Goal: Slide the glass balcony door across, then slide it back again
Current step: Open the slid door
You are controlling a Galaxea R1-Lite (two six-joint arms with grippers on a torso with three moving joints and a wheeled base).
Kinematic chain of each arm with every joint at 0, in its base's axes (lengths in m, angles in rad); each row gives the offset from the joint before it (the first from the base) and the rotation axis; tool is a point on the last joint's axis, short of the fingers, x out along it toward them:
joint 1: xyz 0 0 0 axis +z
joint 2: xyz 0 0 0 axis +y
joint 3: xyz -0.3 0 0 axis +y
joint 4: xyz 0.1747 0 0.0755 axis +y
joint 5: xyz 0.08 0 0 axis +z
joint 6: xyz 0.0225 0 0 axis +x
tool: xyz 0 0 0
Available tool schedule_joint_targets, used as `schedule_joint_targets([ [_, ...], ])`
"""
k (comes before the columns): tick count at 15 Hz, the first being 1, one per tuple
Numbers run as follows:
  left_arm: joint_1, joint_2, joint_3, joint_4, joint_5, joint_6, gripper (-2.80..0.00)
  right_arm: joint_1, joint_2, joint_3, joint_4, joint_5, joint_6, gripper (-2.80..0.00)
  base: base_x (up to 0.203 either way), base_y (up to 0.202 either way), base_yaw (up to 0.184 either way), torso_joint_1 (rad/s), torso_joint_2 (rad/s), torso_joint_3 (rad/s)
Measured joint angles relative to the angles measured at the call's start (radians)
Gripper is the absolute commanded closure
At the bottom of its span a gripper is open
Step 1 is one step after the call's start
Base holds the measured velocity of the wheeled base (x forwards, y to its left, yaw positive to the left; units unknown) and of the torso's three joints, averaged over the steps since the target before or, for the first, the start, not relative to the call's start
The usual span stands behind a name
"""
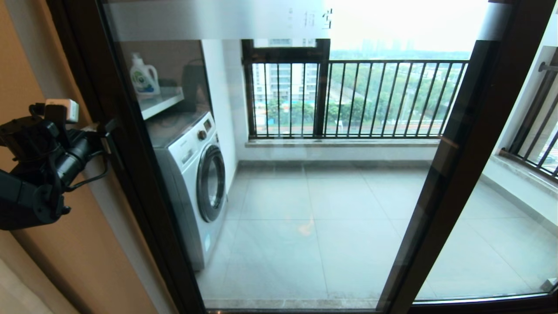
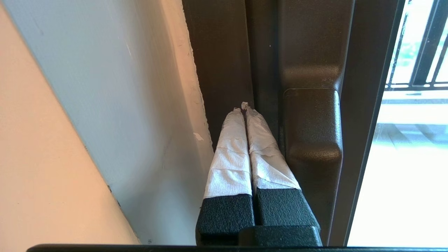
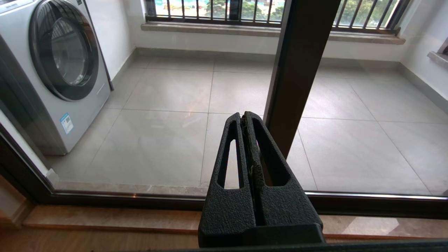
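Note:
The glass balcony door (image 1: 305, 196) fills the head view, with its frosted top band (image 1: 218, 19) and its left stile (image 1: 130, 174) standing against the wall. My left gripper (image 1: 101, 132) is at that stile at mid height. In the left wrist view its white-wrapped fingers (image 2: 231, 150) are shut with nothing between them. Their tips (image 2: 244, 106) rest in the groove beside the raised dark bar handle (image 2: 311, 133). My right gripper (image 3: 244, 115) hangs low in front of the door, shut and empty, near the door's right stile (image 3: 297, 70).
A washing machine (image 1: 196, 174) stands behind the glass at the left, with a detergent bottle (image 1: 143, 77) on a shelf above it. A barred window (image 1: 357, 98) closes the balcony's far side. An orange-beige wall (image 1: 65, 261) lies left of the door. The floor track (image 3: 105, 201) runs below.

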Motion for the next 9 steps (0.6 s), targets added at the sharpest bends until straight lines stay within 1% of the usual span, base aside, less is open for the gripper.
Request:
schedule_joint_targets([
  [9,-0.001,0.0,0.01,-0.007,0.008,-0.001,0.0,0.0,0.0,0.0,0.0,0.0,0.0,0.0,0.0,0.0,0.0,0.0,0.0,0.0],
])
